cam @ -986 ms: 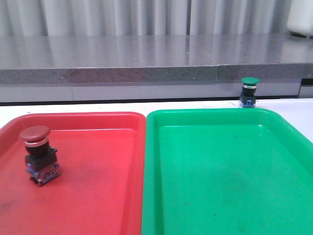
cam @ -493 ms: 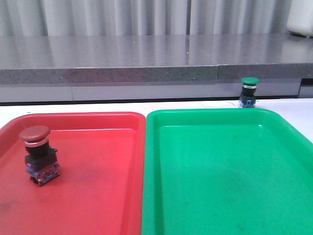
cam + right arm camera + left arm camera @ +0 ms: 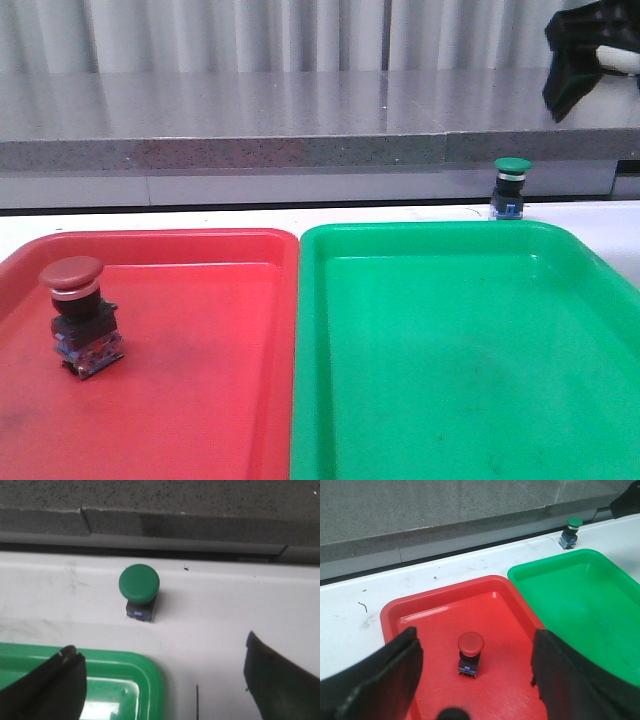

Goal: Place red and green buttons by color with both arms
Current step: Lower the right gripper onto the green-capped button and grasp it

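Note:
The red button (image 3: 75, 310), with its dark red cap, stands in the left part of the red tray (image 3: 200, 245). In the left wrist view it (image 3: 470, 652) stands between the fingers of my open, empty left gripper (image 3: 477, 667), which is above it and not touching. The green button (image 3: 511, 187) stands on the white table just behind the green tray (image 3: 420, 240). My right gripper (image 3: 578, 60) hangs above and to the right of it. In the right wrist view this gripper (image 3: 162, 680) is open and empty, with the green button (image 3: 139, 591) ahead of it.
A grey stone ledge (image 3: 250, 120) runs along the back of the table, close behind the green button. The green tray's corner (image 3: 150, 675) lies under my right gripper. White table (image 3: 225, 620) surrounds the green button.
My right gripper has come into the front view at the upper right, above the green button. Both buttons and trays have stayed put.

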